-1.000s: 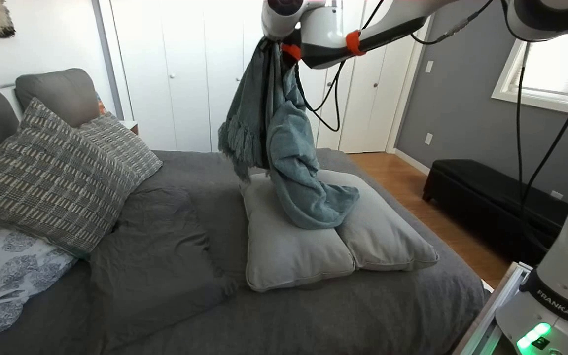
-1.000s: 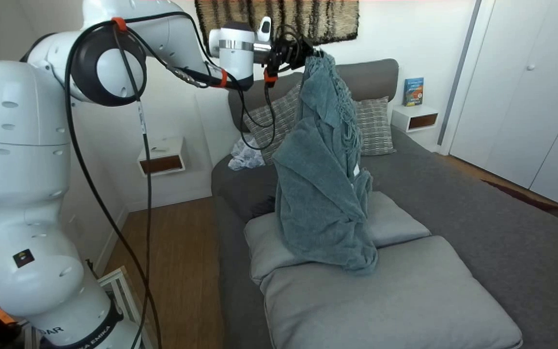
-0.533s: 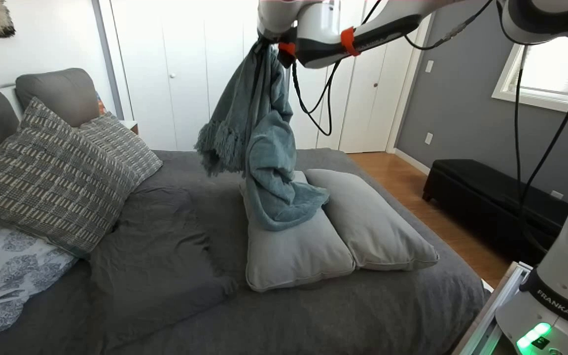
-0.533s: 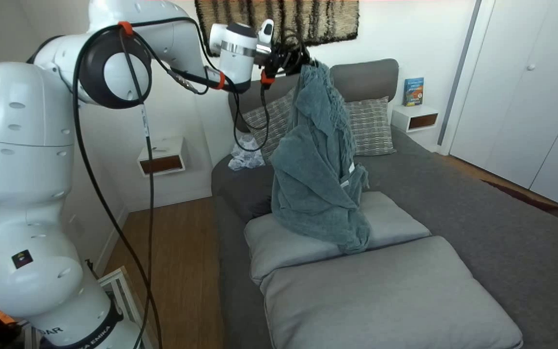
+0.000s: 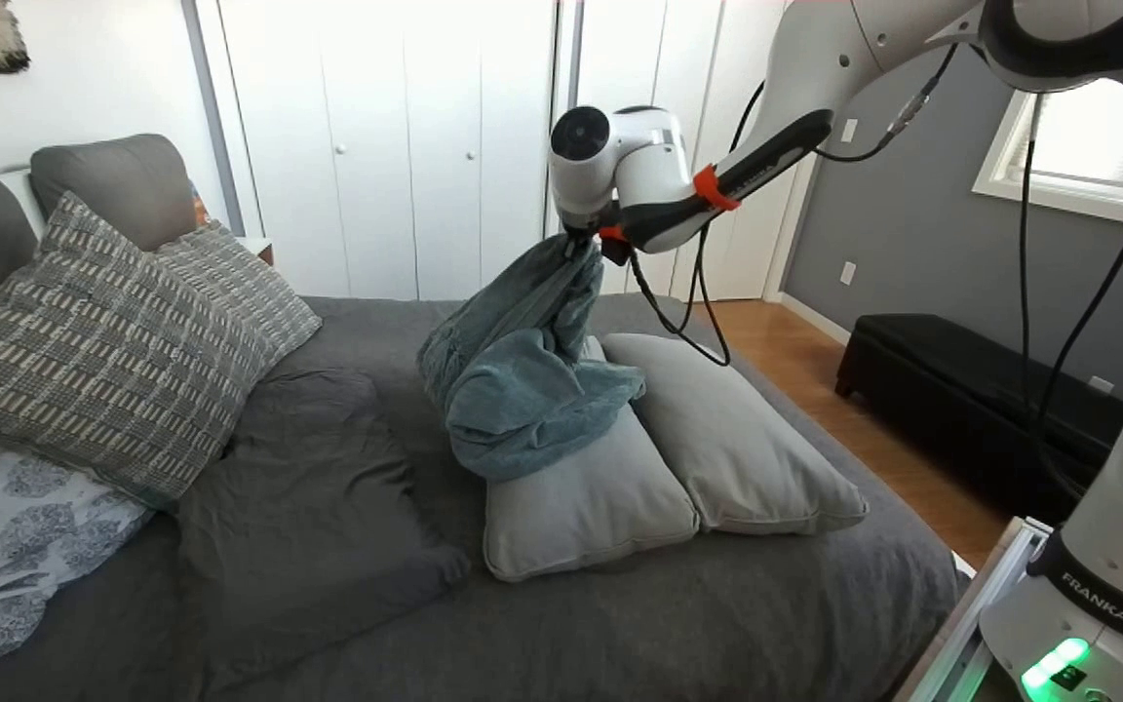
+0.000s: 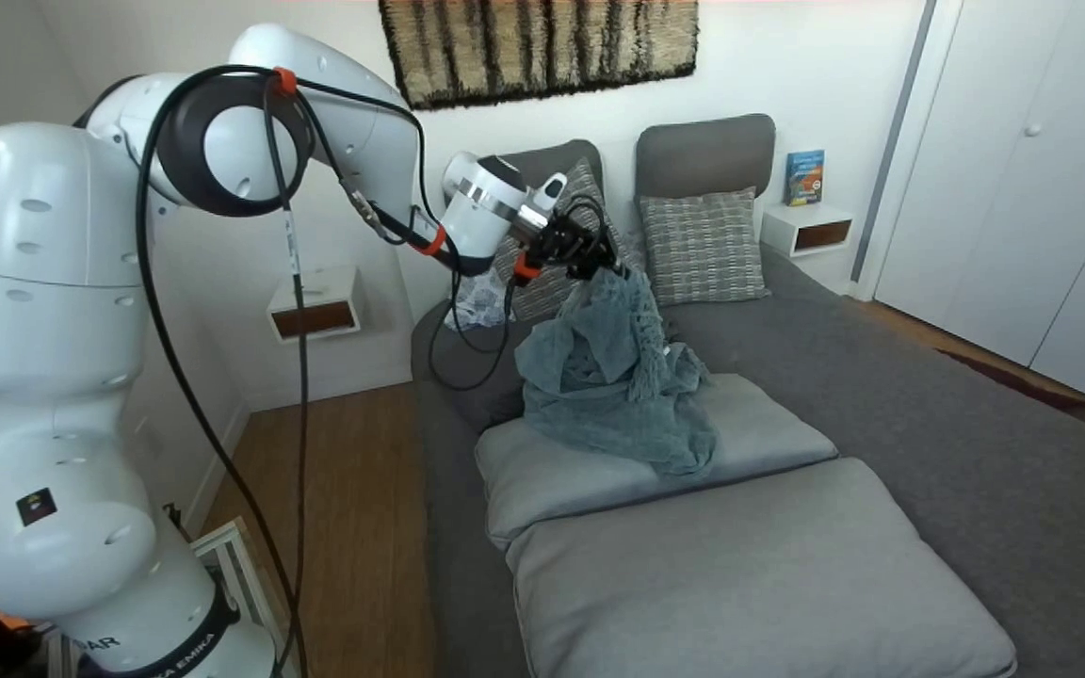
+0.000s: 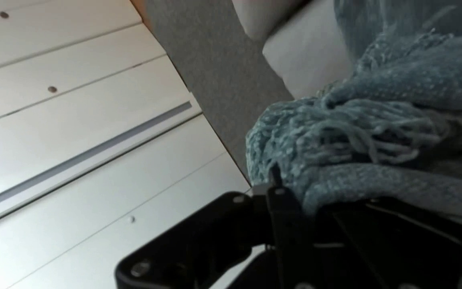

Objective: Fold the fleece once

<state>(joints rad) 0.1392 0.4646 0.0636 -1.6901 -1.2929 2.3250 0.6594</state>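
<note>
The fleece is a blue-green blanket with fringe; it shows in both exterior views point(image 5: 532, 400) point(image 6: 623, 414). Its upper part hangs from my gripper point(image 5: 577, 246), and its lower part lies bunched on the light grey cushion nearer the headboard point(image 5: 586, 522). My gripper point(image 6: 616, 269) points down at a slant above the cushion and is shut on the fleece's fringed edge. In the wrist view the dark fingers point(image 7: 291, 192) press against the fleece point(image 7: 375, 132), which covers part of them. The inner folds are hidden.
A second light grey cushion point(image 6: 759, 574) lies beside the first on the dark grey bed point(image 5: 717, 624). Patterned pillows point(image 5: 113, 341) and a dark pillow point(image 5: 318, 517) lie toward the headboard. A black cable point(image 6: 439, 377) loops below the wrist. A black bench point(image 5: 971, 400) stands beyond the bed.
The gripper first moved toward the headboard, then came down low with the fleece. The fleece slid off the second cushion, and its hanging part slackened and bunched on the cushion nearer the headboard.
</note>
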